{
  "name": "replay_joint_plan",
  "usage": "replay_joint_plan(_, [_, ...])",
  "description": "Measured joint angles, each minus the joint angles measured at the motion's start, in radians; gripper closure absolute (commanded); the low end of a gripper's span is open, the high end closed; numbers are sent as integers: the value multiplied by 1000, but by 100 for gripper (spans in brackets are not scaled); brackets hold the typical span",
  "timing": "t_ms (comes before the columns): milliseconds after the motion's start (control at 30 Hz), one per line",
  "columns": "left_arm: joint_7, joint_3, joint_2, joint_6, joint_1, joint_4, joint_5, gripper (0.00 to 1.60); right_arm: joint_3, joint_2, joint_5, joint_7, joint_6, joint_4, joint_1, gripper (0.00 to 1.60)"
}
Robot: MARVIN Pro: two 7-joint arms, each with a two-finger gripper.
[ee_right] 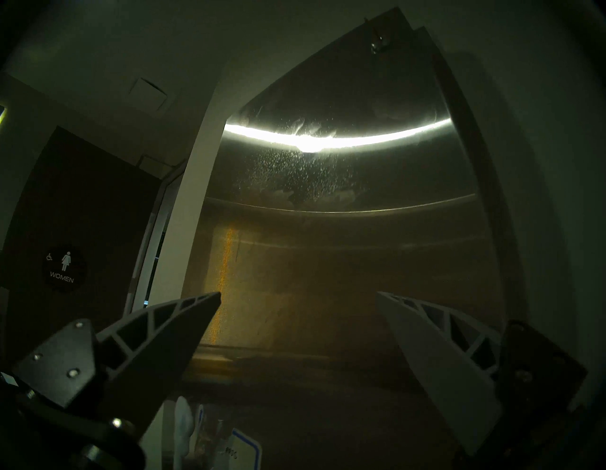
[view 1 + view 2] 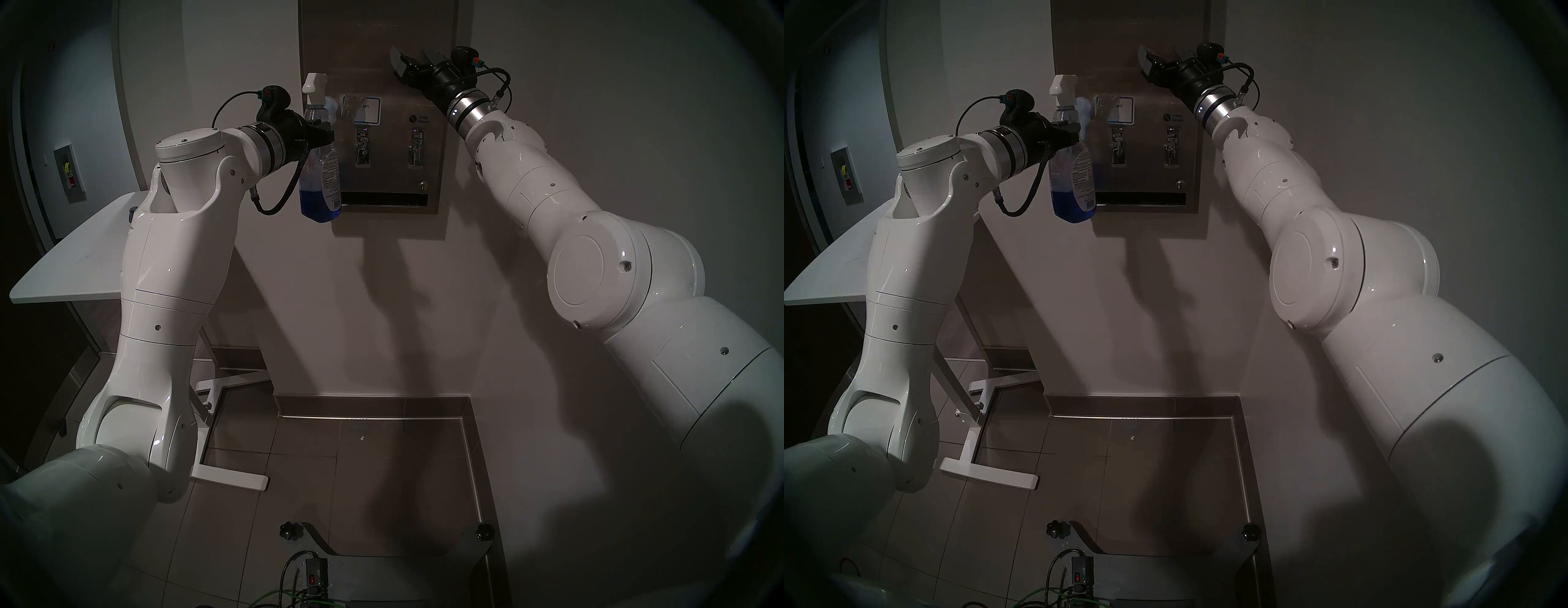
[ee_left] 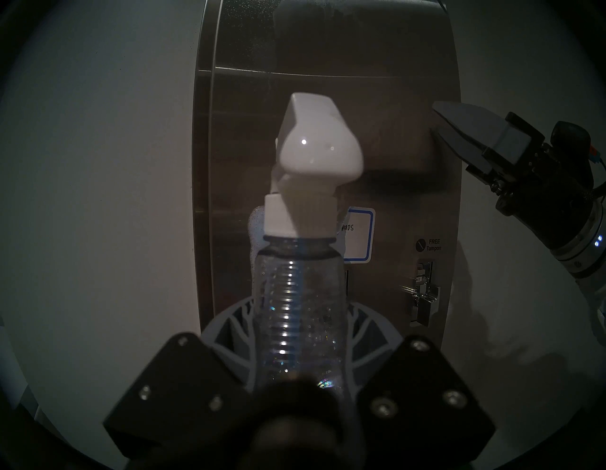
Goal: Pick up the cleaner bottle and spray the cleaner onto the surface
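The cleaner bottle (image 2: 322,178) (image 2: 1072,178) is clear with blue liquid at its bottom and a white trigger nozzle (image 3: 314,141). It hangs upright in my left gripper (image 2: 321,133) (image 2: 1066,136) (image 3: 301,331), which is shut on its ribbed neck. It is right in front of the left edge of the steel dispenser front (image 2: 390,182) (image 2: 1144,42) (image 3: 393,98) (image 1: 328,262). A white foamy patch (image 2: 333,104) (image 3: 255,223) sits beside the blue-bordered sticker (image 2: 367,111) (image 3: 359,234). Fine droplets (image 1: 295,170) speckle the upper panel. My right gripper (image 2: 413,61) (image 2: 1163,59) (image 1: 298,295) is open and empty by the upper right of the panel.
A white side table (image 2: 76,254) stands at the left, its feet (image 2: 229,471) on the tiled floor. The dispenser hangs on a plain white wall (image 2: 551,63). A dark door with a WOMEN sign (image 1: 64,266) shows in the right wrist view. My base frame (image 2: 382,564) is below.
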Motion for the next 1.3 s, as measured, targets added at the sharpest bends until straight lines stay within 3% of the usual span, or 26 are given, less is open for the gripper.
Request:
replay_joint_plan(367, [-5, -3, -4, 1, 0, 0, 6, 160, -11, 39, -37, -40, -69, -47, -66, 0])
replay_joint_plan(767, [-10, -7, -7, 3, 1, 0, 12, 160, 24, 76, -44, -89, -138, -114, -169, 0])
replay_joint_plan(1300, [-17, -11, -12, 7, 3, 1, 21, 160, 57, 19, -6, -107, -191, -217, -338, 0])
